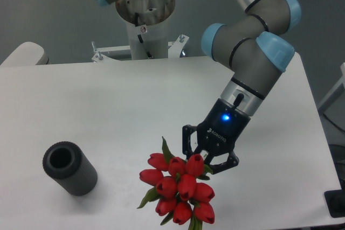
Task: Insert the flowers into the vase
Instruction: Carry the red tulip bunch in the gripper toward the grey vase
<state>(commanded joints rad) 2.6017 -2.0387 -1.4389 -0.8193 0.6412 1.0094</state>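
1. gripper (200, 161) looks closed on the tulip bunch (179, 187); fingers meet right at the top of the bunch, but the buds hide the stems and the contact itself, so the grip is a judgement.
2. bunch hangs below the gripper, buds toward the camera and the table's (108, 106) near edge; it's lifted clear of the table.
3. vase (69, 167) stands well apart to the gripper's left in the camera view, near the front-left of the table, with its round mouth tilted up-left.
4. key relation: vase is a long way leftward of the bunch at about the same depth, so probably a sideways carry, then get the stem end in line w/ the mouth.
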